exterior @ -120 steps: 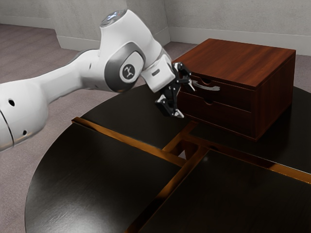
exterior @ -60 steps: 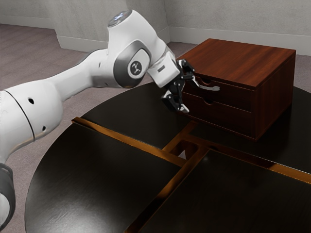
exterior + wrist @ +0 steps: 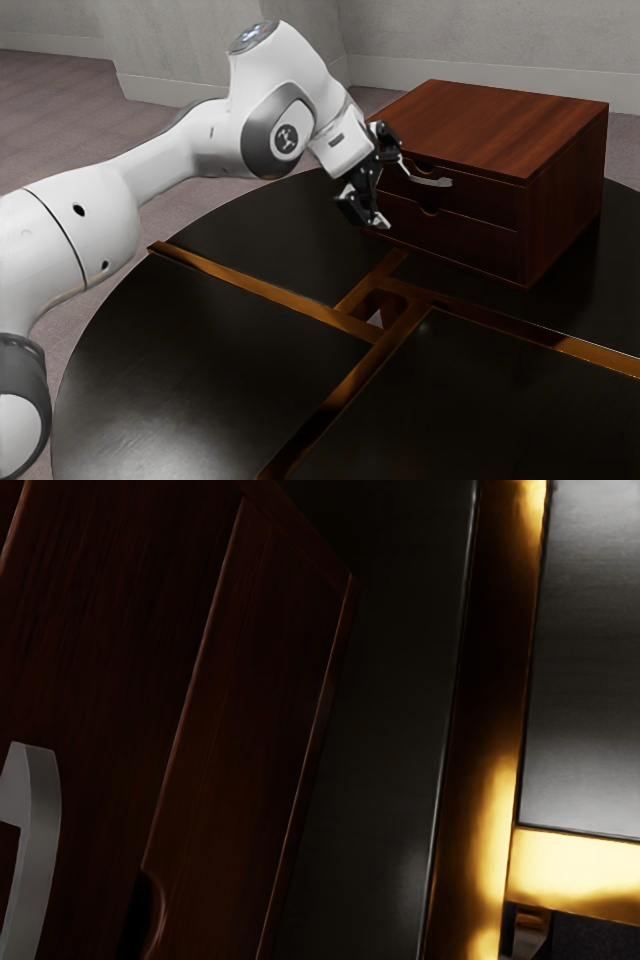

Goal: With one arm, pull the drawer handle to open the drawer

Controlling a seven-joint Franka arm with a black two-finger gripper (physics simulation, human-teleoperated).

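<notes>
Black gripper [image 3: 364,208], jaws spread and empty, hangs left of the silver handle [image 3: 428,177] on the top drawer [image 3: 475,196]; best to straddle the handle squarely, clamp firmly, then pull straight outward.

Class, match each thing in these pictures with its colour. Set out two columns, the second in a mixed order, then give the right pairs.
Things:
1. drawer handle
2. cabinet
3. arm
4. table

Colours:
A. reddish-brown wood
B. silver-grey
C. near-black with amber strips
D. white

Pairs: 1-B, 2-A, 3-D, 4-C
</notes>
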